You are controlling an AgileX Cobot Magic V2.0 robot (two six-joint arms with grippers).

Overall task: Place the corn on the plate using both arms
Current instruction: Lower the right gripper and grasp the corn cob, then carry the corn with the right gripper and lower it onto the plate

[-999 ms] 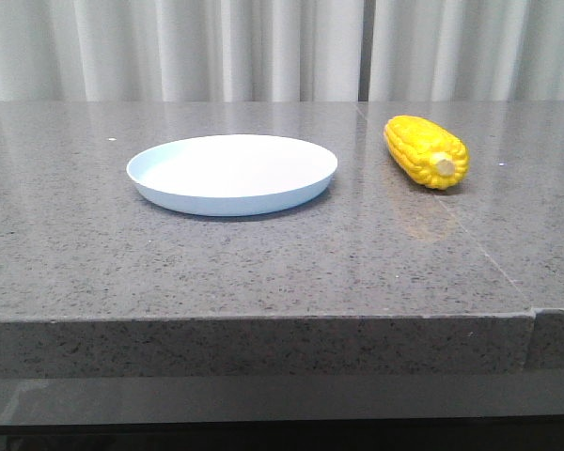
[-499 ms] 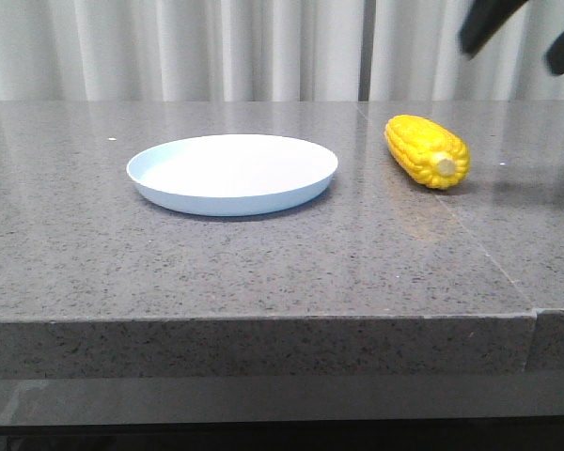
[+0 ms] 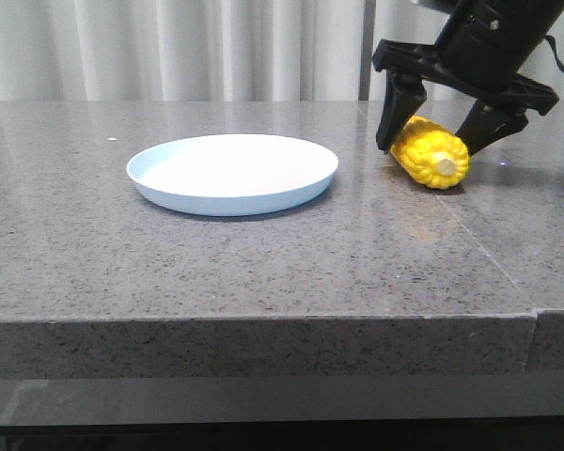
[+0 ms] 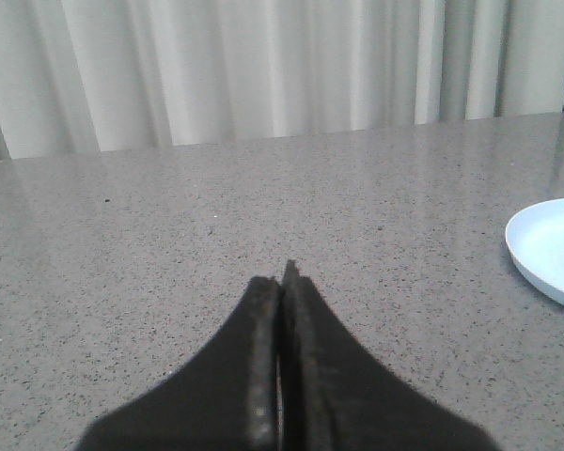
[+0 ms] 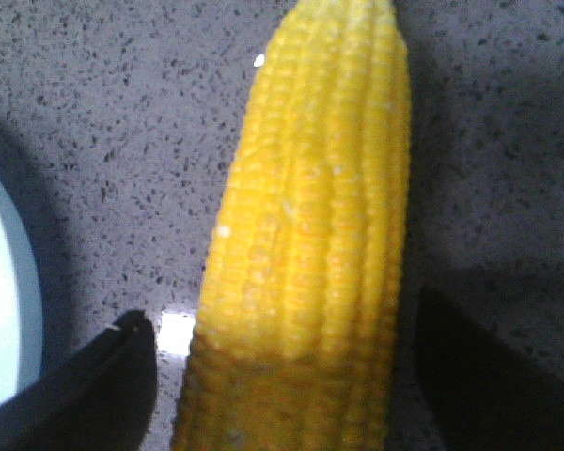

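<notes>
The yellow corn (image 3: 430, 152) lies on the grey table, right of the pale blue-white plate (image 3: 232, 173), stub end toward the front. My right gripper (image 3: 434, 132) is open and straddles the corn from above, one black finger on each side, with gaps to the cob. In the right wrist view the corn (image 5: 315, 244) runs between the two fingers (image 5: 103, 385), with the plate's rim (image 5: 5, 310) at the edge. My left gripper (image 4: 280, 282) is shut and empty, high over bare table, with the plate's edge (image 4: 550, 254) off to one side. It is out of the front view.
The grey speckled stone table (image 3: 263, 263) has a front edge near the camera and a seam (image 3: 489, 254) running under the corn's side. White curtains (image 3: 216, 47) hang behind the table.
My right arm has come down from the top right corner of the front view to the corn, fingers now on either side of it. Corn and plate have not moved.
</notes>
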